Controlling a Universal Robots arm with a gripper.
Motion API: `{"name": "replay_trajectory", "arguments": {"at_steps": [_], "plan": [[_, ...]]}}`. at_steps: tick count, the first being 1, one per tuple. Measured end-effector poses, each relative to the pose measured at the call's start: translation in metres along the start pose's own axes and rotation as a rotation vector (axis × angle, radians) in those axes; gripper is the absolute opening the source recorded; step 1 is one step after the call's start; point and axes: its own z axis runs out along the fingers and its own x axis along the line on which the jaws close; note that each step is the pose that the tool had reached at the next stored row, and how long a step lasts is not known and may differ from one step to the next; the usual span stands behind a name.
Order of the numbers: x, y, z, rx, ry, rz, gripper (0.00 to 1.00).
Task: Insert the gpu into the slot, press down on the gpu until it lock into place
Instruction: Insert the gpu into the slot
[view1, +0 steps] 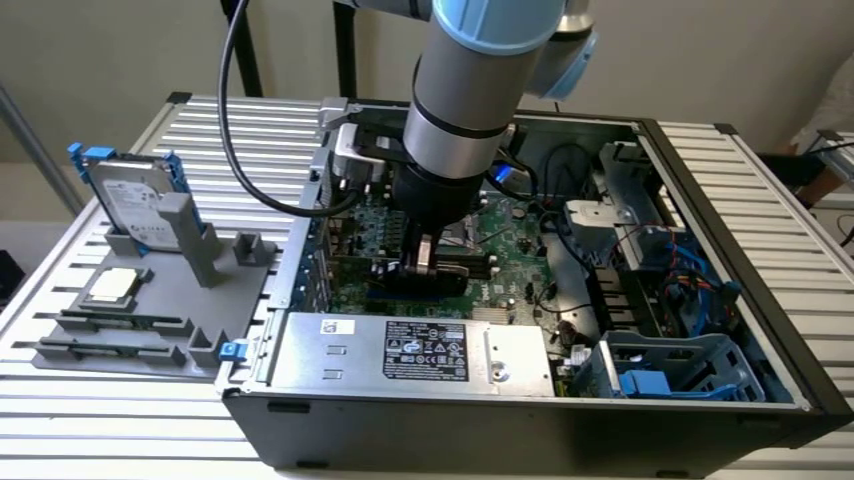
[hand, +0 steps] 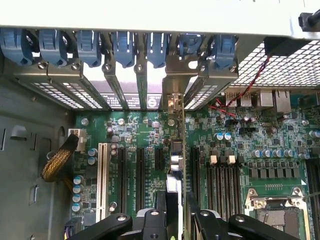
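1. Slatted bench (view1: 747, 170) carries the open computer case (view1: 534, 430).
2. Gripper (hand: 177, 220) is clamped on the gpu (hand: 177, 150), which stands on edge over the motherboard (hand: 240, 130), its bracket at the rear wall.
3. Whether it's fully seated, I cannot tell.

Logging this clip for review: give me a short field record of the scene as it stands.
gripper: shut on gpu
gpu: upright on edge over motherboard, bracket at rear openings
seating: cannot tell
motherboard: inside open case
power supply: inside case, beside motherboard
hard drive: on grey rack, exterior view's left
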Motion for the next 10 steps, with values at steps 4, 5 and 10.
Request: {"name": "replay_trajectory", "arguments": {"at_steps": [4,5,10], "plan": [[0.0000,-0.0001,0.0002,-0.0053,0.0001,0.000,0.26],[0.0000,-0.0001,0.0002,-0.0062,0.0000,0.000,0.26],[0.0001,-0.0001,0.0004,-0.0068,0.0001,0.000,0.26]]}}
